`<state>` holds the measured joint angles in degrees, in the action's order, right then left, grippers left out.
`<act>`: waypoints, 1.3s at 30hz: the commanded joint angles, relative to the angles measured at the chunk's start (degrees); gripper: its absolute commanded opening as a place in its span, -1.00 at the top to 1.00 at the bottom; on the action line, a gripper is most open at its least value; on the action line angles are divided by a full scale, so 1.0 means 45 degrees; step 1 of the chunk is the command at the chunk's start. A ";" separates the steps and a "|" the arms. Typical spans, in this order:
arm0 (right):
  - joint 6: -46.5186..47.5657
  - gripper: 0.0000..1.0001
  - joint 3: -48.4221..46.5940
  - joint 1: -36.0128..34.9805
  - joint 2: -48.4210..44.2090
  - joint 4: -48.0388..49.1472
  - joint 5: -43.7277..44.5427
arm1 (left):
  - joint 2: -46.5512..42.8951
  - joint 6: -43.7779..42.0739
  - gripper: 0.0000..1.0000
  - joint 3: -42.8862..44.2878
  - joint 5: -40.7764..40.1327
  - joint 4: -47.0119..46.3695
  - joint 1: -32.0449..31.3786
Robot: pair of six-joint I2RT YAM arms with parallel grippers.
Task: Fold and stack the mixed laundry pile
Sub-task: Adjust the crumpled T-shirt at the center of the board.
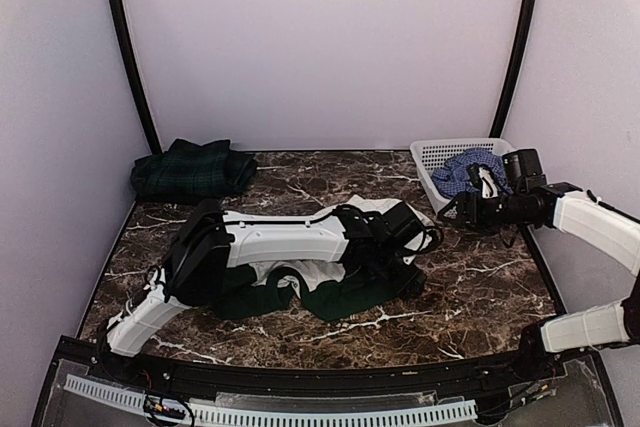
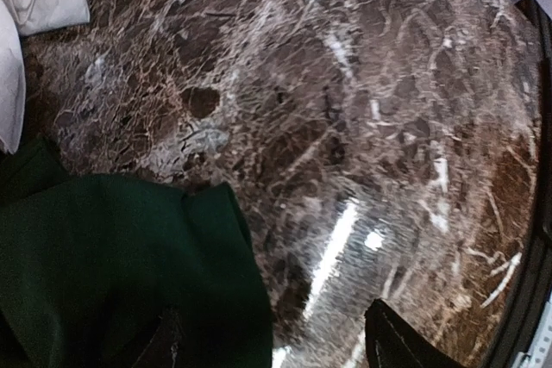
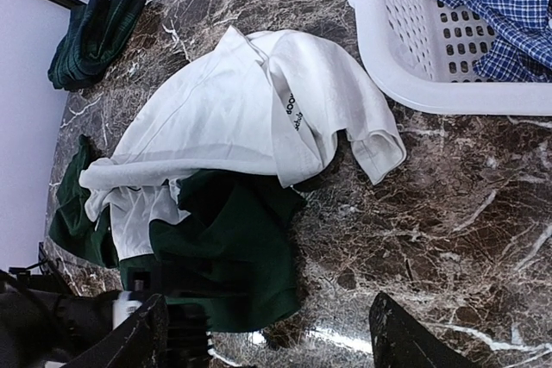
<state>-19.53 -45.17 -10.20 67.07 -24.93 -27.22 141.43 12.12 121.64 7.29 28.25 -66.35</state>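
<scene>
Left pincer (image 2: 276, 349) and right pincer (image 3: 272, 333) are both spread and empty, the white-and-green garment (image 3: 250, 118) sits crumpled mid-frame on the bench (image 1: 480, 287), and the left looks (blurry view) right at the green hem, so closing could snag one layer and drag the heap.

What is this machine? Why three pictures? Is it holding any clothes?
It is a robot with two arms, each ending in a two-finger gripper. One picture looks down from above; the other two come from cameras on its wrists. On the marble table lies a crumpled white and green garment, with a folded green plaid one in the far corner. A blue checked shirt sits in the white basket. The left gripper and right gripper are both open, holding nothing.
</scene>
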 commanded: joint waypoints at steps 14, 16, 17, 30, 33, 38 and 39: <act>0.0279 -0.50 0.0096 0.0137 -0.0310 0.0498 -0.0649 | -0.7741 -0.0626 1.00 -0.6590 0.1933 -0.1527 -0.0493; 0.0333 -0.49 0.0110 0.0122 -0.0362 0.0528 -0.0756 | -0.9661 0.0072 1.00 -0.8139 0.2316 -0.2412 0.0112; 0.0349 -0.49 0.0148 0.0108 -0.0371 0.0580 -0.0846 | -1.0761 0.0781 1.00 -0.9169 0.2626 -0.2763 0.0465; 0.0831 -0.42 -0.0415 -0.1572 0.1130 0.1172 -0.0364 | -1.5745 0.5345 1.00 -1.6811 0.1805 -0.3824 0.7720; 0.1132 -0.40 -0.0805 -0.2321 0.2062 0.0966 0.0079 | -1.5244 0.5764 1.00 -1.7144 0.1226 -0.3330 0.8426; 0.1236 -0.33 -0.0780 -0.3722 0.2455 0.0680 0.0952 | -1.4564 0.5322 0.67 -1.6575 0.0041 -0.1721 0.8802; 0.1178 -0.32 -0.0724 -0.3885 0.2383 0.0660 0.0949 | -1.4646 0.5211 0.42 -1.6415 -0.0135 -0.1587 0.8795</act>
<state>-15.16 -47.37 -24.27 78.26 -22.37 -25.93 75.70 36.16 44.99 11.73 15.25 -27.42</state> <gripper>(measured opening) 0.672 0.134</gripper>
